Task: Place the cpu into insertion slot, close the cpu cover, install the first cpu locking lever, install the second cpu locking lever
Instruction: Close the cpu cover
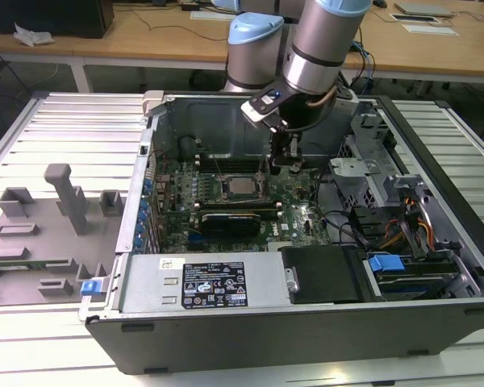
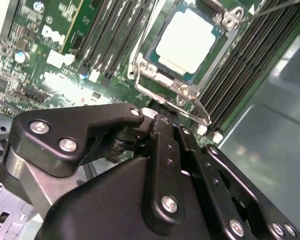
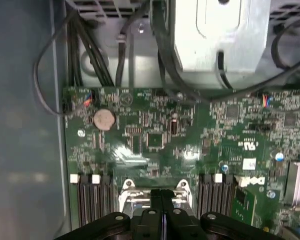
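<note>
I saw the grey-and-blue robot arm (image 1: 323,40) reach down from twelve o'clock in the exterior view into the open grey metal computer case (image 1: 218,113). Its wrist was bent so the black gripper (image 1: 283,164) pointed down at the green motherboard (image 1: 298,205). The two fingers (image 3: 157,206) were pressed together, with nothing between them that I could see. In the exterior view the tips hung at about two o'clock from the small square cpu (image 1: 242,186) with its pale silvery top, near it but off its face.

The cpu sat in the dark-framed square insertion slot (image 1: 227,189). The thin silver-grey cpu cover (image 2: 140,71) stood raised at the gripper's side of the socket, not yet closed over the chip. In the second wrist view a thin silvery wire lever (image 2: 196,109) ran along the socket's edge just beside the fingertips. The gripper's own black body hid the point where they met, so I could not tell whether they touched, nor whether the lever was latched.

In the first wrist view the gripper cut off most of the socket, leaving the long black memory slots (image 3: 92,200), a round silver coin battery (image 3: 103,119) and black cables (image 3: 90,50).
</note>
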You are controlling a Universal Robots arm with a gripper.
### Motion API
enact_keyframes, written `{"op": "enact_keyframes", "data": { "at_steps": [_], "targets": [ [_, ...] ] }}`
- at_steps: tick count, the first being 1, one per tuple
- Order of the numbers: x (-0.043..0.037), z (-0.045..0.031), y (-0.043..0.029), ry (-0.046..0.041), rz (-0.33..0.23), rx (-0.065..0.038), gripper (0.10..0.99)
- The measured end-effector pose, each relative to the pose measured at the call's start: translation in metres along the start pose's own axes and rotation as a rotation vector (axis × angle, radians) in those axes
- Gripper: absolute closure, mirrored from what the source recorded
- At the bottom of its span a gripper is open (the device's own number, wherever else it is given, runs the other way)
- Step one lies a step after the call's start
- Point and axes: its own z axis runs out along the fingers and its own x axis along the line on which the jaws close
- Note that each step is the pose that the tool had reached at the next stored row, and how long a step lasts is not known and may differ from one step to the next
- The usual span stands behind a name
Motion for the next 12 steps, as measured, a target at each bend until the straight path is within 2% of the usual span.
{"op": "enact_keyframes", "data": {
  "at_steps": [3,6,8,9,12],
  "targets": [
    [0.0001,0.0022,-0.0144,-0.0002,0.0,-0.013,0.98],
    [0.0002,0.0031,-0.0206,-0.0004,0.0,-0.022,0.98],
    [0.0002,0.0039,-0.0263,-0.0004,0.0,-0.039,0.98],
    [0.0003,0.0046,-0.0301,-0.0005,0.0,-0.055,0.98],
    [0.0003,0.0061,-0.0395,-0.0011,0.0,-0.117,0.98]
  ]
}}
